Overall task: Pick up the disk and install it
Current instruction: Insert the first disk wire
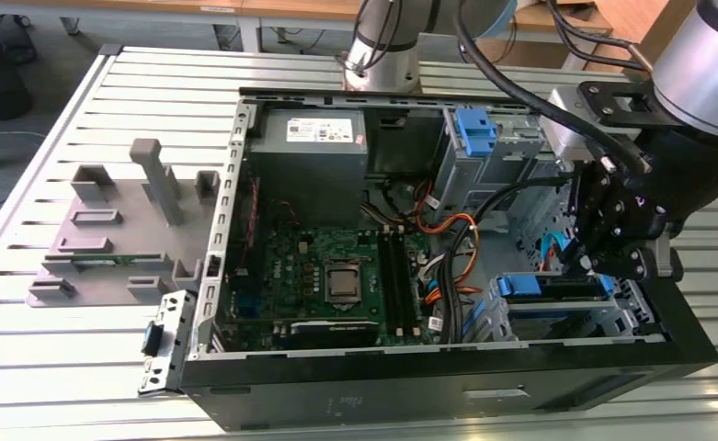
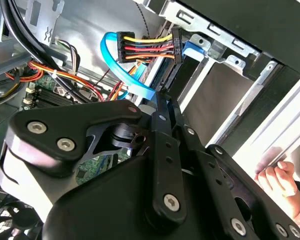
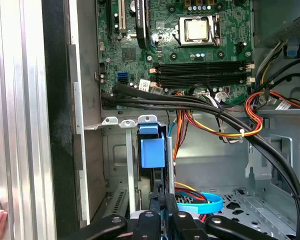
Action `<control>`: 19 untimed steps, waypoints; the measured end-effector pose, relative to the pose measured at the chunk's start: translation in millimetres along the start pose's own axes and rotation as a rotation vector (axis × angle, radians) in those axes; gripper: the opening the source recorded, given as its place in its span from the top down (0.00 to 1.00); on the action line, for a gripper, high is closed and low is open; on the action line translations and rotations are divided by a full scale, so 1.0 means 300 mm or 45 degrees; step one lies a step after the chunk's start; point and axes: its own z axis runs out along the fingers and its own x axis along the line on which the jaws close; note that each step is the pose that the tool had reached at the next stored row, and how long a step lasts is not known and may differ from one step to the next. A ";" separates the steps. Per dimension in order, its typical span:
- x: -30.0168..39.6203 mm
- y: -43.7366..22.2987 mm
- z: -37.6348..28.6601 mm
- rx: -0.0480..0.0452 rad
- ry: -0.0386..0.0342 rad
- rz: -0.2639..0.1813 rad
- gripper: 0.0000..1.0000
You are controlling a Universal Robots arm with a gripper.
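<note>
The robot's black hand point(image 1: 614, 250) hangs inside the open black desktop computer case point(image 1: 457, 386), low over the metal drive cage point(image 1: 555, 317) at the corner of the case on the exterior view's right. In both wrist views its two thin black fingers point(image 3: 166, 210) stand pressed close together, with no more than a narrow slit between them, on the top edge of the disk point(image 3: 161, 187), a flat dark drive with blue plastic side rails that stands on edge in the cage; from these pictures they seem to hold nothing, though the contact itself is partly hidden. In the exterior view the disk's blue rail point(image 1: 533, 285) shows just beside the hand, sunk in the cage. A light blue flat data cable point(image 2: 121, 70) and a bundle of red, yellow and orange power wires point(image 2: 145, 50) lie close by the fingers. The green motherboard point(image 1: 322, 266) lies on the case floor beside the cage, and the grey power-supply box point(image 1: 315, 152) sits at the far end of the case. A person's fingers point(image 2: 279, 179) rest on the ribbed metal worktop point(image 1: 150, 92) outside the case wall.
</note>
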 end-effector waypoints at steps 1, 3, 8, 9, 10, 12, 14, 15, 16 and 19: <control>0.000 0.003 0.003 0.003 -0.0002 -0.002 0.84; 0.001 0.007 0.008 0.010 -0.0007 -0.007 0.84; 0.002 0.014 0.013 0.044 -0.0049 -0.019 0.84; 0.002 0.015 0.014 0.054 -0.0082 -0.020 0.84; 0.002 0.016 0.014 0.060 -0.0104 -0.022 0.84; 0.002 0.021 0.015 0.062 -0.0107 -0.022 0.84; 0.003 0.031 0.017 0.066 -0.0106 -0.022 0.84; 0.003 0.035 0.019 0.068 -0.0108 -0.022 0.84; 0.003 0.038 0.022 0.071 -0.0108 -0.022 0.84; 0.003 0.044 0.029 0.082 -0.0112 -0.023 0.84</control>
